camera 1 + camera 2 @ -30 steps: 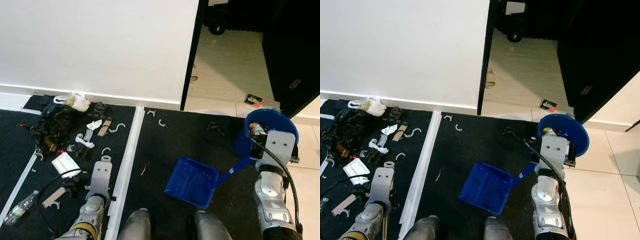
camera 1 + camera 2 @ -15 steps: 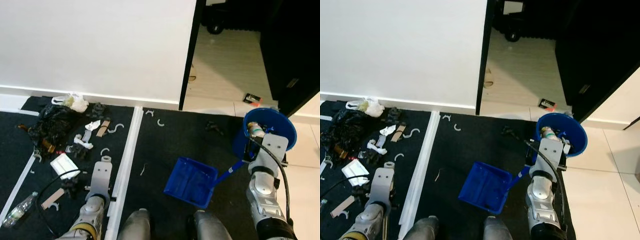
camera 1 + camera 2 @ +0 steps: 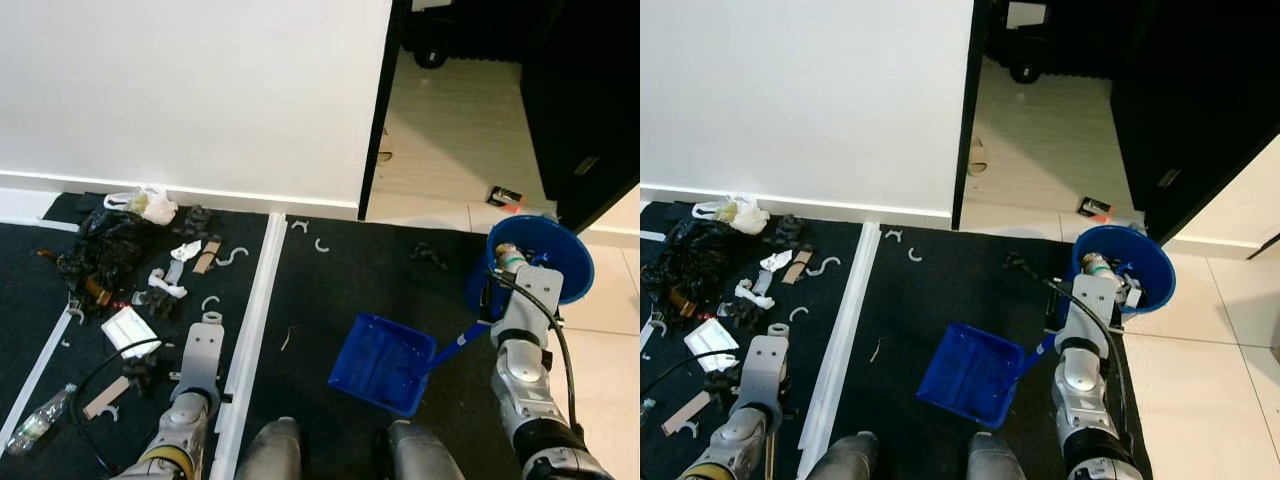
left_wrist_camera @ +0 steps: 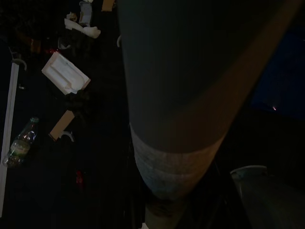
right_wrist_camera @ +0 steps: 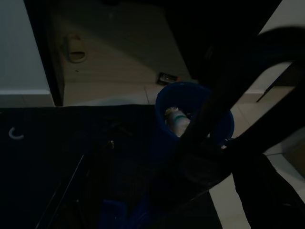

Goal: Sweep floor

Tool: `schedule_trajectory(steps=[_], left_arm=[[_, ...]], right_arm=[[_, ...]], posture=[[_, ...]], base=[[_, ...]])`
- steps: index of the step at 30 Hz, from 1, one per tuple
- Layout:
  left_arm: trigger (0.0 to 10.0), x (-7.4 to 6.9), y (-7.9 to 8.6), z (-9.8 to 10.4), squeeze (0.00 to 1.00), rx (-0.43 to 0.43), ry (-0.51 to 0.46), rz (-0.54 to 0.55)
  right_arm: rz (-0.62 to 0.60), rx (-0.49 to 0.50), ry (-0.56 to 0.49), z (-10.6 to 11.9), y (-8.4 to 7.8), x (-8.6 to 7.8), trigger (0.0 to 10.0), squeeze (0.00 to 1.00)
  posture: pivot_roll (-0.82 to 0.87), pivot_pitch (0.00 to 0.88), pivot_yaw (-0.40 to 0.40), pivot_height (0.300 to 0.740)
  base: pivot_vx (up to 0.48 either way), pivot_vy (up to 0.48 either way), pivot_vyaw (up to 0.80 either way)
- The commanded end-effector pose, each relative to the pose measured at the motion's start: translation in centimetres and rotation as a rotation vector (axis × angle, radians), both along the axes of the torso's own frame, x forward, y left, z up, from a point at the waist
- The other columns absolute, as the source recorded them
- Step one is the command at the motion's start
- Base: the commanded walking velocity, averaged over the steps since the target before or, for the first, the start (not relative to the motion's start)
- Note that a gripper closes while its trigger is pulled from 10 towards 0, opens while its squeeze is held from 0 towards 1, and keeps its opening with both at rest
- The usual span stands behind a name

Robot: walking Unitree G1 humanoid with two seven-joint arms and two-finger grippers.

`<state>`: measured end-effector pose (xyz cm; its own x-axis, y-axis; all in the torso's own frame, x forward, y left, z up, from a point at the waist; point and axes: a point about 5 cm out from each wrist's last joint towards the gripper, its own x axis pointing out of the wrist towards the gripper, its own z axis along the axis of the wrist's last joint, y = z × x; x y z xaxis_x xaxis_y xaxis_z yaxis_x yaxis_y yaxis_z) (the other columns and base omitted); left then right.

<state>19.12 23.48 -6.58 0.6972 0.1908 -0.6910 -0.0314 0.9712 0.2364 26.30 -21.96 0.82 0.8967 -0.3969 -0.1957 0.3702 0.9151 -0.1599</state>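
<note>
A blue dustpan [image 3: 384, 362] rests on the dark carpet just ahead of my feet. Its handle [image 3: 456, 342] rises to the right into my right gripper [image 3: 492, 318], which is shut on it under the silver wrist. Behind that wrist stands a blue bucket [image 3: 562, 262] with a bottle inside. Litter lies at the left: a black bag [image 3: 105, 245], a white card [image 3: 130, 328], curved white scraps [image 3: 235, 257] and a plastic bottle [image 3: 35, 425]. My left arm [image 3: 195, 385] hangs low beside the litter. A thick grey tube [image 4: 171, 95] runs through the dark left wrist view.
A white strip [image 3: 252, 325] crosses the carpet from the wall towards me. An open doorway [image 3: 450, 120] leads to a tiled floor with a sandal [image 3: 385, 157] and a small dark item [image 3: 505, 197]. Pale tiles [image 3: 610, 330] border the carpet on the right.
My right arm has drawn in to the left and back, so the wrist now sits at the bucket's near-left rim. The dustpan and left arm have barely moved.
</note>
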Motion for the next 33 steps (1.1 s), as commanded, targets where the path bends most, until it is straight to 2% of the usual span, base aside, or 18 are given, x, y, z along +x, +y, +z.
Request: schedule_trajectory(steps=[1, 10, 20, 33], left_arm=[[10.0, -0.35, 0.65, -0.01, 0.0, 0.017, 0.012, -0.003], [10.0, -0.29, 0.64, 0.01, 0.0, 0.017, 0.011, -0.005], [10.0, -0.23, 0.76, 0.07, 0.0, 0.02, 0.011, -0.007], [10.0, -0.14, 0.79, 0.12, 0.0, 0.021, 0.011, -0.009]], right_arm=[[-0.005, 0.006, 0.002, -0.2, -0.32, -0.04, 10.0, 0.0], [-0.01, 0.027, -0.002, -0.33, -0.3, 0.1, 10.0, 0.0], [-0.108, 0.143, -0.029, -0.38, -1.1, 0.16, 10.0, 0.0], [-0.078, 0.134, -0.039, -0.32, -1.02, 0.25, 10.0, 0.0]], posture=[[0.1, 0.084, -0.026, 0.74], [0.11, 0.085, -0.024, 0.74], [0.11, 0.085, -0.021, 0.74], [0.11, 0.085, -0.019, 0.74]], base=[[0.0, 0.0, 0.0], [0.0, 0.0, 0.0], [0.0, 0.0, 0.0], [0.0, 0.0, 0.0]])
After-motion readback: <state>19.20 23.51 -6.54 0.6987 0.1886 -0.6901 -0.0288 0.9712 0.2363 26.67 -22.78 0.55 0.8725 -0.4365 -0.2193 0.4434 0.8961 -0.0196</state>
